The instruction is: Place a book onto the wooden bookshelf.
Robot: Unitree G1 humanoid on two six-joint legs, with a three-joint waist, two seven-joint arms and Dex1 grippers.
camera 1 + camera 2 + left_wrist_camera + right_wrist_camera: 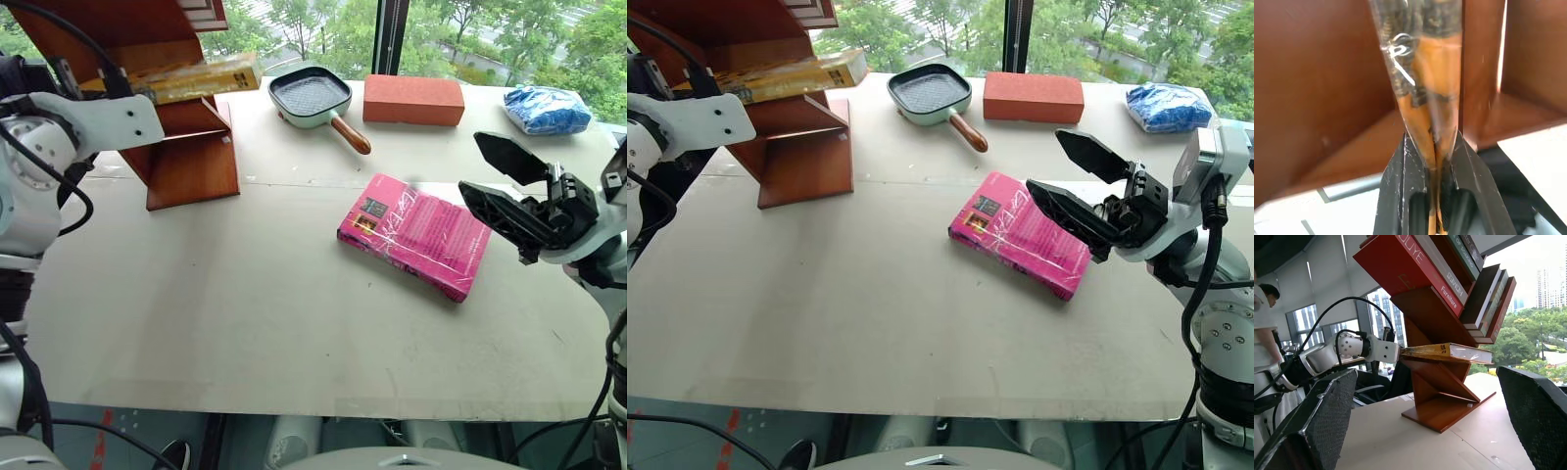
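- A magenta-pink book (415, 235) lies flat near the table's (245, 323) middle, toward its right edge.
- Along the far edge: a green square pan (312, 98) with wooden handle, a red-orange block (413, 100), and a blue bag (547, 109) at the far right corner.

Your yellow-orange book (201, 78), reddish-brown wooden bookshelf (191, 166), magenta-pink book (416, 233), mint-green grill pan (312, 97) with brown handle, red-orange brick block (413, 100), blue bag (547, 109), beige desk (245, 313).

The left claw (1437, 171) is clamped tight, its white arm stretched out level. The right claw (1073, 186) hangs raised, black fingers (1089, 153) spread wide apart, pointing leftward.
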